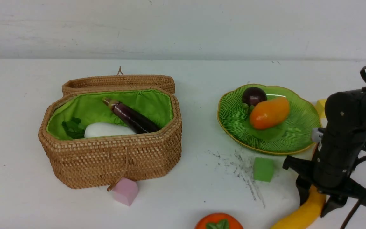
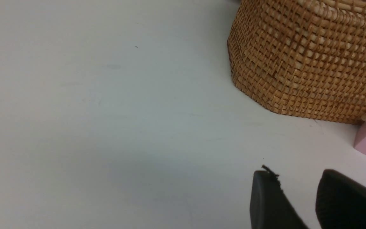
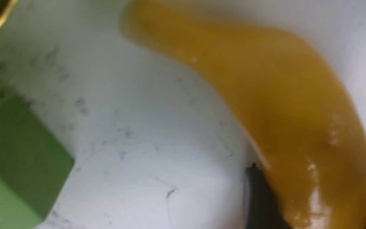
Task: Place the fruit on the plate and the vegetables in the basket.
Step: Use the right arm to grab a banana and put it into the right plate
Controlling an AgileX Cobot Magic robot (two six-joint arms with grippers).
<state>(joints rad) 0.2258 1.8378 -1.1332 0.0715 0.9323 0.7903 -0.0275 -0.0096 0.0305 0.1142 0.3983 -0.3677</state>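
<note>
A: Straddling the banana (image 1: 300,214) at the worktop's (image 1: 202,178) near edge: right claw (image 1: 317,200), fingers either side, apparently clamped.

B: Axis?

A: Slanting near-left to far-right, across the jaws. Plate (image 1: 300,133) lies just beyond. Left claw (image 2: 297,203) idles slightly apart by the basket (image 1: 113,159).

The persimmon (image 1: 218,222) and banana (image 1: 300,212) are cut off by the front view's lower edge (the banana blurred in the right wrist view). Radish (image 1: 108,130) leaves sit half-hidden behind the basket (image 1: 113,159) rim.
</note>
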